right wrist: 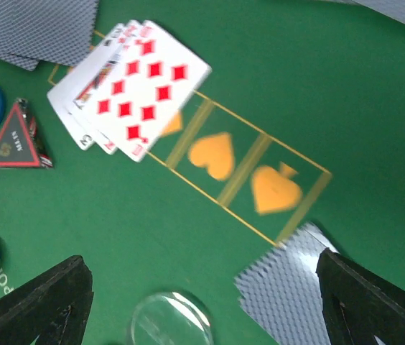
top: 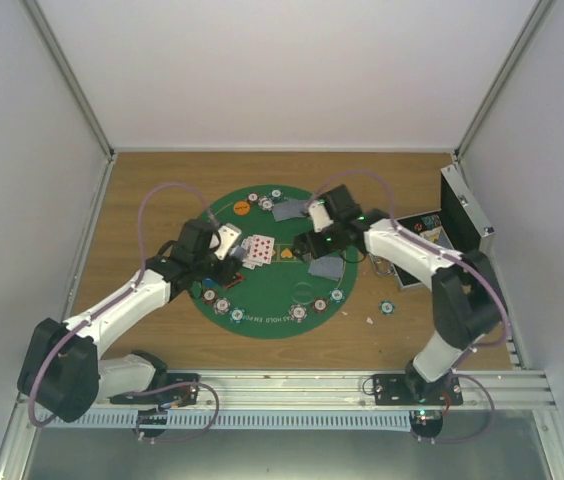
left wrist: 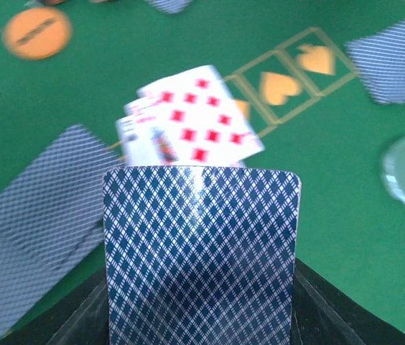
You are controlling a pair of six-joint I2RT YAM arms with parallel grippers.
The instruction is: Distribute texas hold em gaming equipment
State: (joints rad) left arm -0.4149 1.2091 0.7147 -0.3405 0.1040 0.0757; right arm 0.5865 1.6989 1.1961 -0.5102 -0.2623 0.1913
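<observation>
Overhead, left gripper (top: 224,243) is clamped on a playing card (top: 229,237) above the green mat (top: 262,312); right gripper (top: 314,214) gapes empty. Left wrist: lowered carelessly, it could scatter the face-up fan (left wrist: 192,122); right wrist: spread jaws might snag the face-down card (right wrist: 289,287).

1. Top view: set high above and behind the arm bases, it looks down over the whole brown wooden counter (top: 162,170), with the round green felt mat (top: 282,285) in the centre.
2. Left wrist view: close over the mat, with an upright blue-lattice-backed playing card (left wrist: 201,251) filling 6 o'clock.
3. Right wrist view: close and looking steeply down, with its black fingers (right wrist: 44,302) at 5 and 7 o'clock.
4. All three views share the fan of face-up red-diamond cards (right wrist: 131,86).
</observation>
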